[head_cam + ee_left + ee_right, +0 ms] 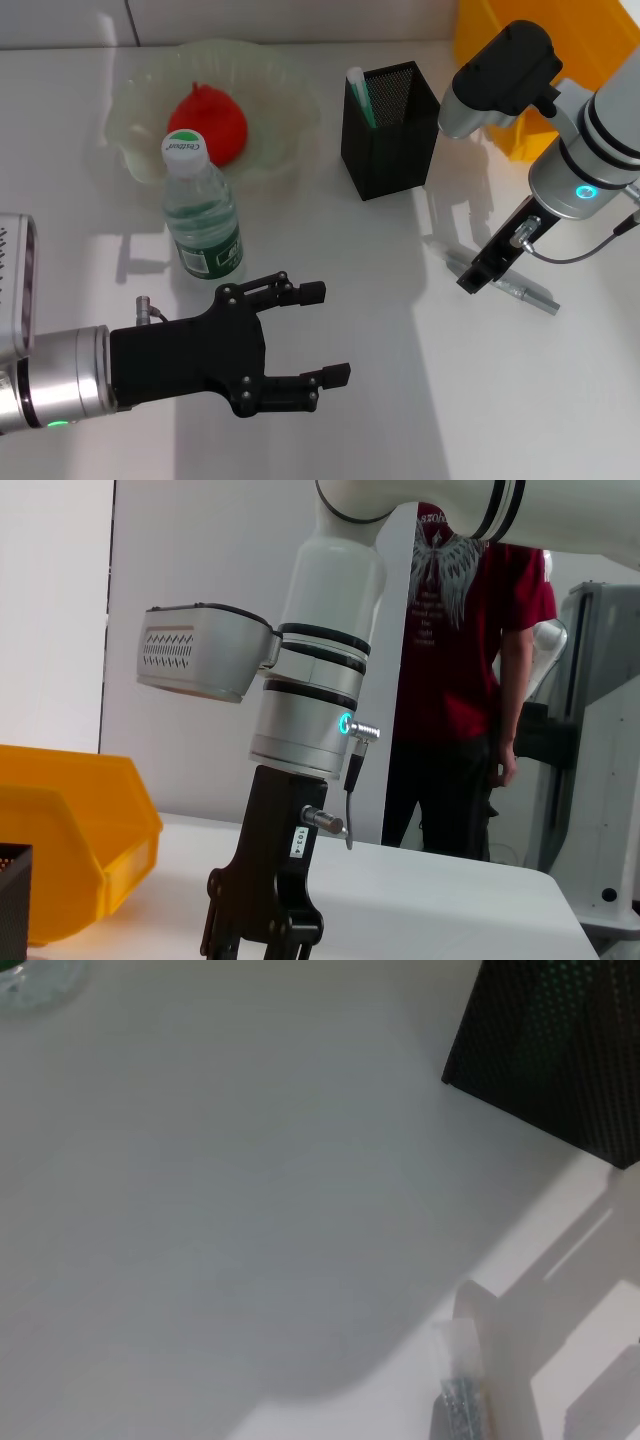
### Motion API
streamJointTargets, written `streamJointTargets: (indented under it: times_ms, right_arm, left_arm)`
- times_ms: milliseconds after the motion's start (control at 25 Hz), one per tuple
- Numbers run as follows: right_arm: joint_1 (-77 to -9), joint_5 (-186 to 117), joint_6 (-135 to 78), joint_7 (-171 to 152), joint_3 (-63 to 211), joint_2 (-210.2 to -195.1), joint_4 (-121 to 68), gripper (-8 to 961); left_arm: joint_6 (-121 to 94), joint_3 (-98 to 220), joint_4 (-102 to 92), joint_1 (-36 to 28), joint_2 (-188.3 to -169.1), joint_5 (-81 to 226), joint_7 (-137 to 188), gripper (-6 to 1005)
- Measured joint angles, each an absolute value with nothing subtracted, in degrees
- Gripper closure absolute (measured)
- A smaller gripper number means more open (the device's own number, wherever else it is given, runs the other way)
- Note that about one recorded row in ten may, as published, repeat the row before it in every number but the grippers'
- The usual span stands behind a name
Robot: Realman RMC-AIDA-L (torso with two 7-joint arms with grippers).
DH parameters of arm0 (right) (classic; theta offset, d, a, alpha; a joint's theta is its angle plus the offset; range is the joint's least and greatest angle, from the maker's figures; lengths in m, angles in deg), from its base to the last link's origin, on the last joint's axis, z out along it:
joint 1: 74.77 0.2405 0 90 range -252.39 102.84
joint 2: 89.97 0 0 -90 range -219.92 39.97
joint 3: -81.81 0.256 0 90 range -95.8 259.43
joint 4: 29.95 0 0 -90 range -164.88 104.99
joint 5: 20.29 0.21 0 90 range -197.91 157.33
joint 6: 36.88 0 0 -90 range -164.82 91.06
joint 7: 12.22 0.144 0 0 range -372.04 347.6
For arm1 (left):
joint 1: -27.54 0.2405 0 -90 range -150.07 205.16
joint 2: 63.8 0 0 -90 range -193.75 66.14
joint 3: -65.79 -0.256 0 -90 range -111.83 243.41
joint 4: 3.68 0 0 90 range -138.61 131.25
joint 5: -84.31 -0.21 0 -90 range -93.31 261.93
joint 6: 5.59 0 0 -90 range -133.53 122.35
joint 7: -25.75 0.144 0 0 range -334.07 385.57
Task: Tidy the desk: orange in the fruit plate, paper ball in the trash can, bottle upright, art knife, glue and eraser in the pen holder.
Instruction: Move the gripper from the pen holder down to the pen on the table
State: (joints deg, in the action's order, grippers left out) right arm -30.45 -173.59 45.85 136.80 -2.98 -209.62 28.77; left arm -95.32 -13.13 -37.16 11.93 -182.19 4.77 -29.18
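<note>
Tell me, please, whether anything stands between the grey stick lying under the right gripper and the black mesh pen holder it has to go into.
Nothing visible does. The right gripper is down at the grey stick, and the table between it and the pen holder is bare. The holder already holds one green-tipped stick at its far-left corner, with room beside it.

bottle (203, 211) upright beside fruit plate (275, 75)

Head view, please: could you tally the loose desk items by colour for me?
Red: 1, the orange
Green: 1, the fruit plate
Clear: 1, the bottle
Black: 1, the pen holder
Yellow: 1, the trash can
Grey: 1, the art knife
Total: 6
</note>
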Motion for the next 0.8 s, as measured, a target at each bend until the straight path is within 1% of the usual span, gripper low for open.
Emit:
streamJointTargets:
  times_ms: [320,520,800]
  right_arm:
    - [-30.3,-173.1,45.8,136.8,-3.0,-209.58,28.2,422]
    - [-30.1,-173.1,45.8,136.8,-3.0,-209.5,27.8,547]
    - [-29.6,-173.3,45.8,136.8,-3.0,-209.4,26.4,672]
  left_arm:
    - [-95.3,-13.1,-37.2,12.0,-182.19,4.8,-29.2,153]
    - [-95.3,-13.1,-37.2,12.0,-182.19,4.8,-29.2,153]
    - [-95.3,-13.1,-37.2,11.7,-182.19,4.8,-29.2,153]
